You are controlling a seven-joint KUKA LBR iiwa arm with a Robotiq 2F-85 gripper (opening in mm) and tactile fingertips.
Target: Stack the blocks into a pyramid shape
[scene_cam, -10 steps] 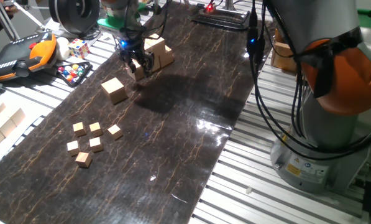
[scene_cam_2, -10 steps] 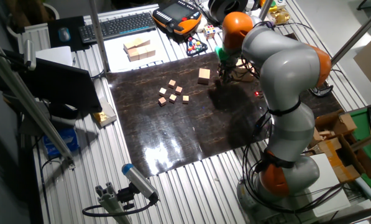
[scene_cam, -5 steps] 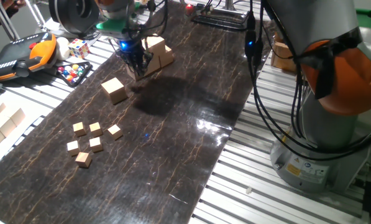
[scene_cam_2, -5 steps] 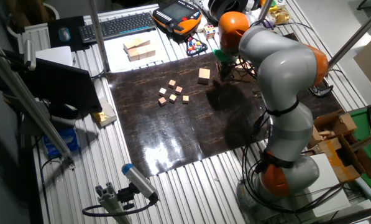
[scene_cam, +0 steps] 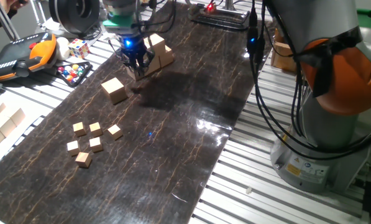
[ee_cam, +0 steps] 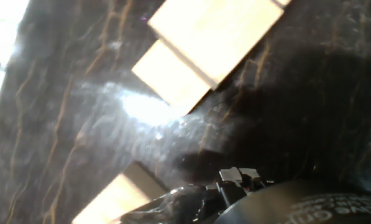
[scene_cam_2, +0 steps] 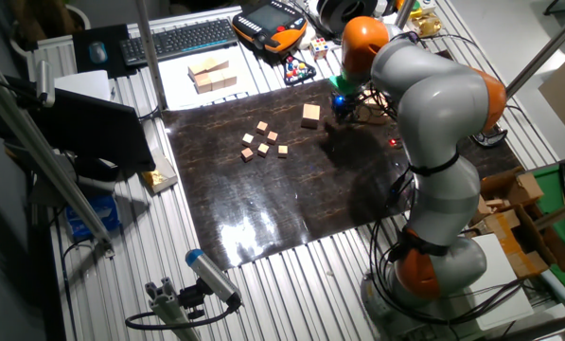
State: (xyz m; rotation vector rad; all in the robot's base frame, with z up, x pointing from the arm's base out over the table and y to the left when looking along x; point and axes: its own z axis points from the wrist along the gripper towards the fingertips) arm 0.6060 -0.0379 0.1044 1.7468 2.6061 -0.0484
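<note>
The loose block [scene_cam: 114,89] sits alone on the dark mat [scene_cam: 173,137], left of the gripper [scene_cam: 137,64]. The gripper hangs at the block pile [scene_cam: 157,51] against the mat's far edge. The cubes look light, stiff and smooth — best pinched across two flat opposite faces. The fingers pinch no block — they are shut.

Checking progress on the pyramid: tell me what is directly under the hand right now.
Under the hand is bare dark mat, beside the block cluster. The fingers are shut, so they grip no block.
</note>
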